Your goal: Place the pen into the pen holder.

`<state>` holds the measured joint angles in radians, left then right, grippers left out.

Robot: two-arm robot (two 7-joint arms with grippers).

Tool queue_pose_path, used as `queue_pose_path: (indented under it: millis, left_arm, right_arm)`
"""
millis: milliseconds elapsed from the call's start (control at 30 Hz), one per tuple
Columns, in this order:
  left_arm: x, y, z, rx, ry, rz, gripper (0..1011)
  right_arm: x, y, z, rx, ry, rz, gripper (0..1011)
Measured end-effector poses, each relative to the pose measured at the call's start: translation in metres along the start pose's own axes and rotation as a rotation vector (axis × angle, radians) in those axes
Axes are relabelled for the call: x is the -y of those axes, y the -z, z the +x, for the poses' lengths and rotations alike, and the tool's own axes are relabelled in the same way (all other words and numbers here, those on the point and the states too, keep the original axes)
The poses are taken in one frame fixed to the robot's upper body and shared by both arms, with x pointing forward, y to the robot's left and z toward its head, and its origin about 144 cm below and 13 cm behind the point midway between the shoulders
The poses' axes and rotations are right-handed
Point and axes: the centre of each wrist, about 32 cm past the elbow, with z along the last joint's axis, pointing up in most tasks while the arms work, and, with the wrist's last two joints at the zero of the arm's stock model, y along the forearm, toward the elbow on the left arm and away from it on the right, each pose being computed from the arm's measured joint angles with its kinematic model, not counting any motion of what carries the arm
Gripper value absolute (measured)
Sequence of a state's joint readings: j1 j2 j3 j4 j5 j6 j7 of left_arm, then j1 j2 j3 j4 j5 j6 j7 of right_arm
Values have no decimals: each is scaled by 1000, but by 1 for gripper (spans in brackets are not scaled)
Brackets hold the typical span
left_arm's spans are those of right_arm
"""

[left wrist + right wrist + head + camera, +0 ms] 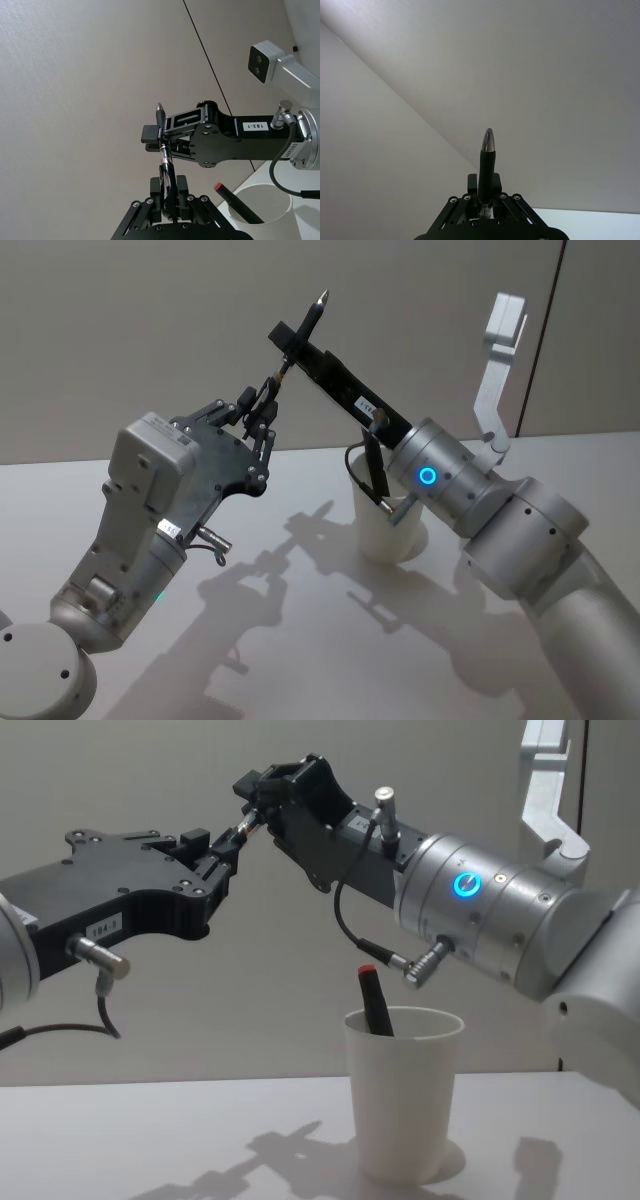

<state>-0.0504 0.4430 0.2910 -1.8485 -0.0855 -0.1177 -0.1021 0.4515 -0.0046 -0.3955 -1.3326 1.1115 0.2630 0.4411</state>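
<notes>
Right gripper clamps pen mid-air, tip up, above table; left gripper pinches pen's lower end. Head view: one pen holder on table beneath right arm. Left wrist view: label "183-1" on right gripper. Chest view: second, red-capped pen in holder; "184-0" on left gripper.

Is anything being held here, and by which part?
The pen is held by both: the right gripper clamps its middle, below the tip, and the left gripper pinches its lower end, above the table.
</notes>
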Motion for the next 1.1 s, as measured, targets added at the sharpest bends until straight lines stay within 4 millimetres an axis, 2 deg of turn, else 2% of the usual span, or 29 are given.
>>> queue_pose_path:
  millis: [1100]
  left_arm:
    - [0, 0, 0, 0, 0, 0, 190]
  right_arm:
    - [0, 0, 0, 0, 0, 0, 131]
